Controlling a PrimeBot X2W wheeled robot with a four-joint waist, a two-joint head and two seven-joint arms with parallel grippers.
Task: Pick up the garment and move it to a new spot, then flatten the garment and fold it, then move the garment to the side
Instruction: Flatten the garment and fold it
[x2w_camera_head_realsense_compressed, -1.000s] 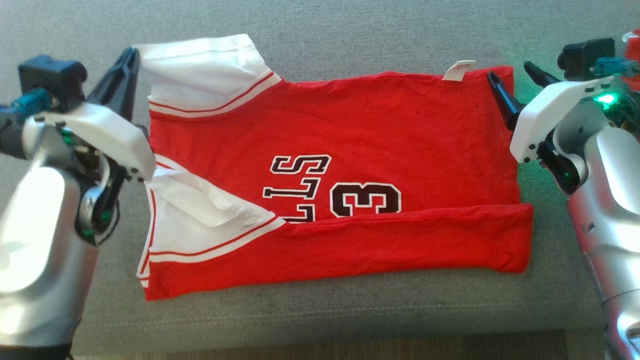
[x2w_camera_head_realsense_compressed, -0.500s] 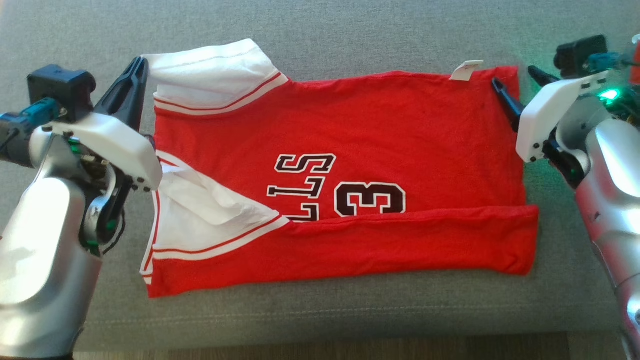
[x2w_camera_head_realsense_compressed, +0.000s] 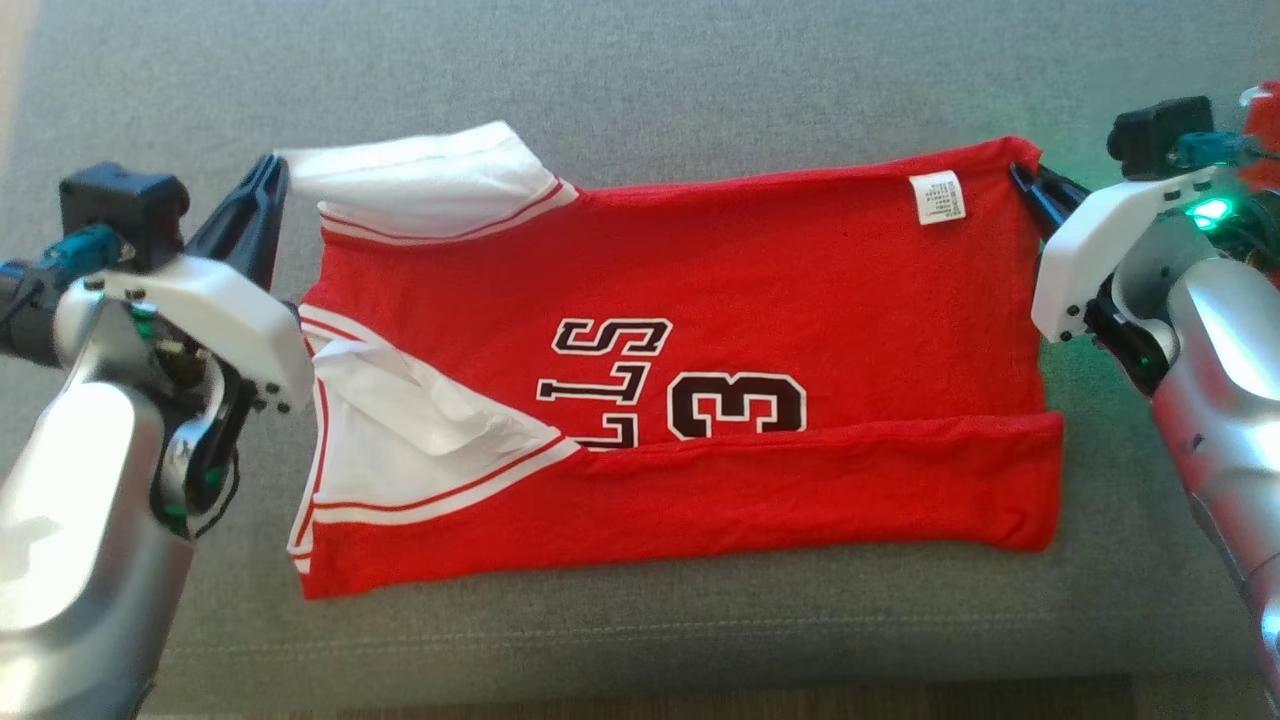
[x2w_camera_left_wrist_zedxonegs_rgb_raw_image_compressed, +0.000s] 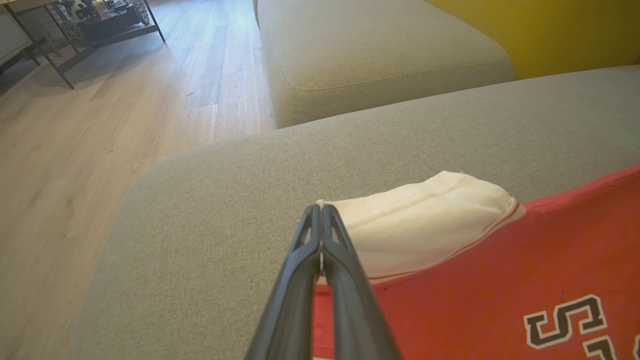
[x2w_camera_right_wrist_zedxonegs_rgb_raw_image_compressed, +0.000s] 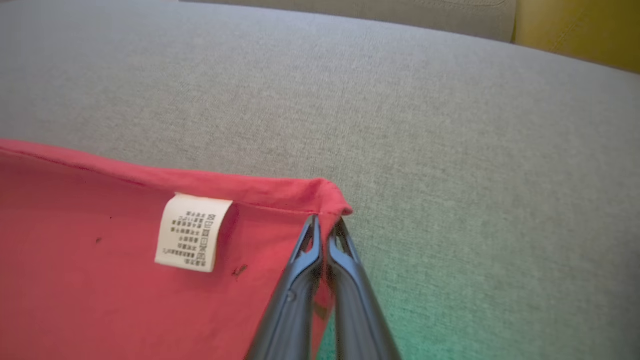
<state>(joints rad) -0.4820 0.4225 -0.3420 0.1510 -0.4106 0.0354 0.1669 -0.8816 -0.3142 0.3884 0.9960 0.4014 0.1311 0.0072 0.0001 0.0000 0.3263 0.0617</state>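
Garment (x2w_camera_head_realsense_compressed: 700, 300): red jersey with white sleeves, spread across the middle of the grey cushion (x2w_camera_head_realsense_compressed: 640, 90), with the sleeves toward the cushion's left end and the hem toward its right end. The edge nearest the cushion's front is already turned over in a long red band (x2w_camera_head_realsense_compressed: 800, 480).

Handling, as judged: the cloth is light, thin and limp. No shape will be held unsupported, and sag is to be expected between two holds. It is best taken at corners and hems, where the fabric is doubled and less likely to slip from a pinch.

Left tool (x2w_camera_head_realsense_compressed: 272, 165): closed on the edge of the white sleeve (x2w_camera_head_realsense_compressed: 430, 180), toward the cushion's back-left. The fingers are laid low, nearly along the cushion surface, and the forearm is angled in from the cushion's front-left.

Right tool (x2w_camera_head_realsense_compressed: 1018, 172): closed on the red hem corner, near the care label (x2w_camera_head_realsense_compressed: 937, 197), toward the cushion's back-right. Cloth is seen pressed between the fingers. The forearm is brought in from the cushion's front-right.

The back edge is pinched at both ends and is judged ready to be lifted toward the cushion's front.
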